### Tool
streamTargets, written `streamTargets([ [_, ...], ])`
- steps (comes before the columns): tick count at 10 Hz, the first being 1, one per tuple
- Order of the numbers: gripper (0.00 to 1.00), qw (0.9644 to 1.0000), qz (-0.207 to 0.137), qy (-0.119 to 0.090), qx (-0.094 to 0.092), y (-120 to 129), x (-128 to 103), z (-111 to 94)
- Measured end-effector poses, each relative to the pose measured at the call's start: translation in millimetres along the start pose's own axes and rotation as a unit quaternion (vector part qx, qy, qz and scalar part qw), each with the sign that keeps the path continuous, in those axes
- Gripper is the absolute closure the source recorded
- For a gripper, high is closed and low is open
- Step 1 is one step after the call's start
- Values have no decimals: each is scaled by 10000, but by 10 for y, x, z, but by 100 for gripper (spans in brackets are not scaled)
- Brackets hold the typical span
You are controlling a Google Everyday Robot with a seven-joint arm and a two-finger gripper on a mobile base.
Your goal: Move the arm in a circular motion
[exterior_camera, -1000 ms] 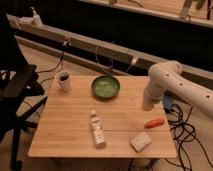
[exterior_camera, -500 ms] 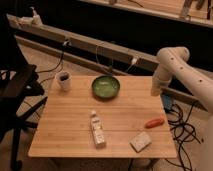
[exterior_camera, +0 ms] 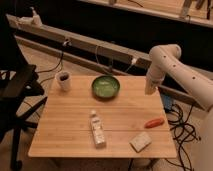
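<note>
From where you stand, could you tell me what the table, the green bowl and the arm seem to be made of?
The table looks like pale wood with a matte finish: plank seams run along its top. The green bowl seems glazed ceramic or plastic; its sheen leaves that open. The arm looks like smooth white plastic or painted shell with small dark dots. Its gripper hangs by the table's far right edge.

My pincer (exterior_camera: 151, 89) hangs at the tabletop's (exterior_camera: 70, 125) far right edge. Just left of it stands the green bowl (exterior_camera: 105, 86). Nearer the camera lie the orange carrot (exterior_camera: 154, 122) and sponge (exterior_camera: 140, 142); bare wood lies between them and me.
</note>
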Motion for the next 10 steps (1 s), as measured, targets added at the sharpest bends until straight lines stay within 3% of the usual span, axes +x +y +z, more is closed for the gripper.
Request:
streamTargets([
  [3,59,10000,66,48,-4,-174,93,-27],
  [5,59,9997,-194,142,-26,-49,-14,35],
  [7,59,9996,-221,173,22,159,-199,57],
  [10,59,9993,-303,203,9,113,-190,79],
])
